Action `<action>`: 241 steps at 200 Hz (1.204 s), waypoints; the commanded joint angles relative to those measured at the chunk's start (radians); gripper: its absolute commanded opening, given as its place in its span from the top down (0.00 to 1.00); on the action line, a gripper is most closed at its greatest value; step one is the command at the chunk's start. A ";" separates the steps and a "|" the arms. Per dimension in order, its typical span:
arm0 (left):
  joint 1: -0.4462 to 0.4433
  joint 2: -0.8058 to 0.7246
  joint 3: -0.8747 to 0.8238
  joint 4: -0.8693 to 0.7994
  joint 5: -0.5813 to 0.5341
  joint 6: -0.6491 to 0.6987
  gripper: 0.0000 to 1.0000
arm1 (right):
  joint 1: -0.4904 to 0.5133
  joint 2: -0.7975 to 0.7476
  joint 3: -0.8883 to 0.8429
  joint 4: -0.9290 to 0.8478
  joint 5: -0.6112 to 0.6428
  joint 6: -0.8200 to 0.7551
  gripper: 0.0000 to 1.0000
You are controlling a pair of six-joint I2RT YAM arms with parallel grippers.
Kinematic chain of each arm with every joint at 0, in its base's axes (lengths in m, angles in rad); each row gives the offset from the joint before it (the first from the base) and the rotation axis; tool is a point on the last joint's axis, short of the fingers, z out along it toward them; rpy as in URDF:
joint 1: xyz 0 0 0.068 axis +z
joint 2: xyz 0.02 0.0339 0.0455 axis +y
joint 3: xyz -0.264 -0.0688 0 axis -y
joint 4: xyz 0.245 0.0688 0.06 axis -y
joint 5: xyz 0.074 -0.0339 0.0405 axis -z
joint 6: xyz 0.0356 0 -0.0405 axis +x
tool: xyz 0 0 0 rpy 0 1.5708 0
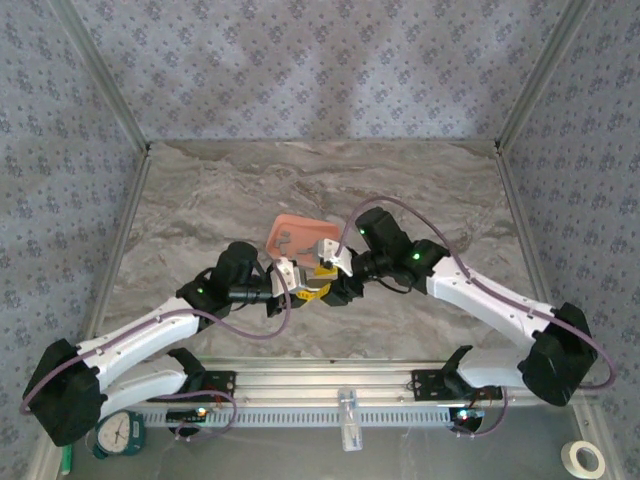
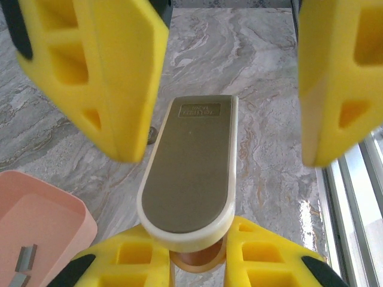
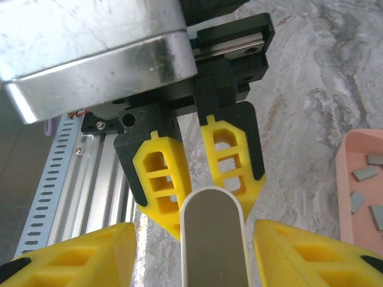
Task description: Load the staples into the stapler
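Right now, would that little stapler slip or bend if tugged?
Probably stiff: the stapler juts out straight though the left gripper pinches just one end. Its smooth, rounded shell could slip or pivot in that grip. It looks small, so it is likely light.

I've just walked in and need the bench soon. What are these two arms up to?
The left gripper is shut on one end of the mini stapler, holding it out over the marble-look table. The right gripper is open, with its fingers on either side of the stapler's other end and not clamped on it. The staples lie loose in the salmon-pink tray beside them, so loading doesn't seem to have begun.
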 commanded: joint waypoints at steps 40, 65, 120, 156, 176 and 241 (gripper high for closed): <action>-0.007 -0.014 0.035 0.013 0.013 0.013 0.96 | 0.018 0.058 0.052 -0.032 -0.048 -0.013 0.55; -0.007 -0.015 0.034 0.012 0.010 0.011 0.96 | 0.015 0.054 0.051 -0.045 -0.051 -0.024 0.68; -0.007 -0.014 0.026 0.026 0.003 0.002 0.96 | 0.002 0.027 0.025 -0.026 -0.041 -0.006 0.75; -0.006 -0.004 0.020 0.052 -0.001 -0.009 0.96 | 0.000 -0.027 -0.034 0.048 -0.009 0.022 0.75; -0.006 0.005 0.018 0.080 0.000 -0.015 0.96 | -0.008 -0.062 -0.082 0.106 0.013 0.051 0.76; -0.006 0.009 0.006 0.132 0.003 -0.024 0.96 | -0.050 -0.151 -0.161 0.172 0.033 0.104 0.80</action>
